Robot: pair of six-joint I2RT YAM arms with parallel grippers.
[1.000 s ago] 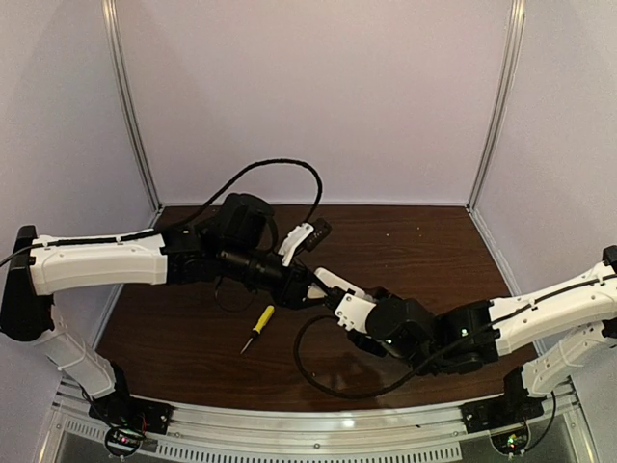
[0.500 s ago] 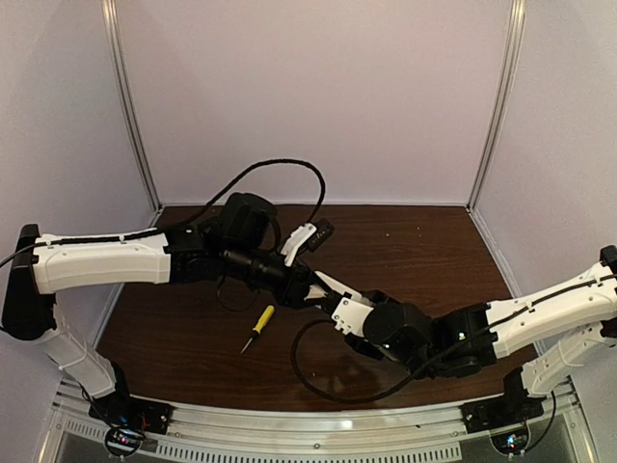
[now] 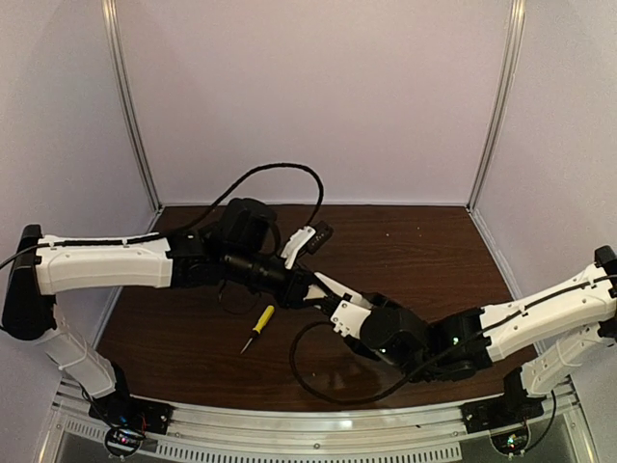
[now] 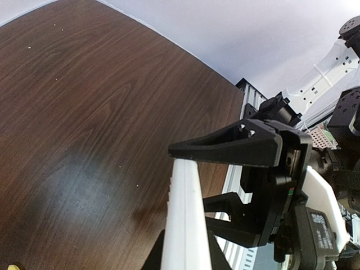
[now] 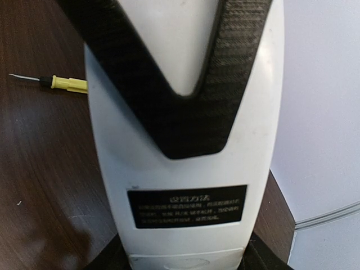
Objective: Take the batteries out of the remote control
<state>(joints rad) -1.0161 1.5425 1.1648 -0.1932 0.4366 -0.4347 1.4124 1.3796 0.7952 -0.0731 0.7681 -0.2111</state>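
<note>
The white remote control is held in the air between both grippers above the middle of the table. My left gripper is shut on it across its face and back. In the left wrist view the remote shows edge-on between my left gripper's dark fingers. My right gripper is shut on its other end. The right wrist view shows the remote's plain back with a black label, and my right gripper clamps its sides. A black left finger lies across the back. No batteries are visible.
A yellow-handled screwdriver lies on the brown table just left of the grippers; it also shows in the right wrist view. Black cables loop behind the left arm and under the right arm. Walls enclose the back and both sides of the table.
The right arm has shifted slightly left and forward. The remote stays gripped by both grippers. The left arm has barely moved.
</note>
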